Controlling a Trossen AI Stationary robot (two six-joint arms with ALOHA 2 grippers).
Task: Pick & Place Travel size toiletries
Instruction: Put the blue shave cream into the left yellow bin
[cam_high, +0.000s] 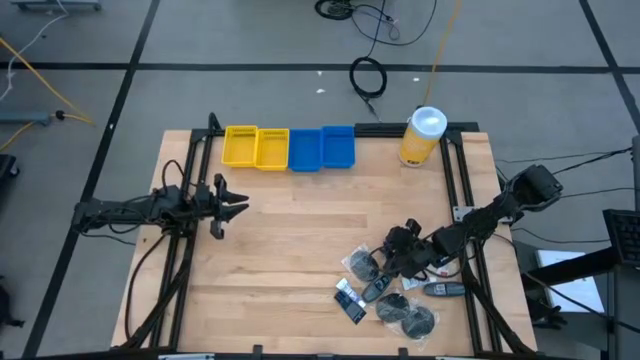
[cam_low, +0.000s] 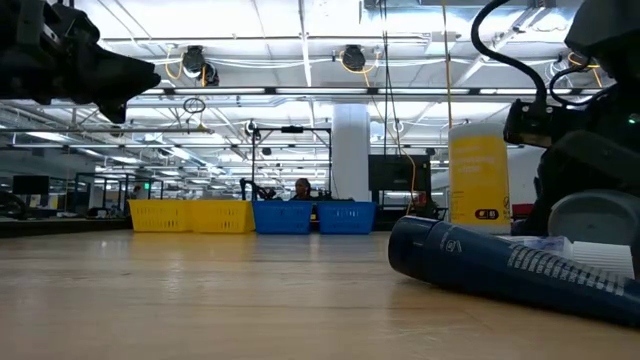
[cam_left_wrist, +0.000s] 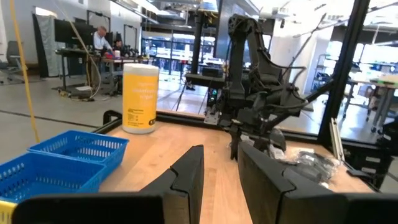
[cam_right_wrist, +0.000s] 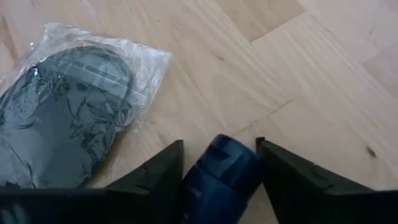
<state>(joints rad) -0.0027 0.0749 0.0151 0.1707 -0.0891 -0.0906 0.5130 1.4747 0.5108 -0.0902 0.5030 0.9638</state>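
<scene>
The toiletries lie in a heap at the table's near right: dark round packets, a dark tube and a blue labelled piece. My right gripper is low over the heap, its fingers on either side of a dark blue bottle. A dark round packet in clear wrap lies flat on the wood beside it. Another dark blue bottle lies on its side in the low view. My left gripper is open and empty above the table's left side. My right gripper has the dark blue bottle's rounded end between its two fingers, one finger against each side. The fingers come from above, pointing down at the table. I cannot tell whether the bottle is clear of the wood.
Two yellow bins and two blue bins stand in a row at the far edge. A large yellow canister with a white lid stands at the far right. Bare wood lies between the bins and the heap.
</scene>
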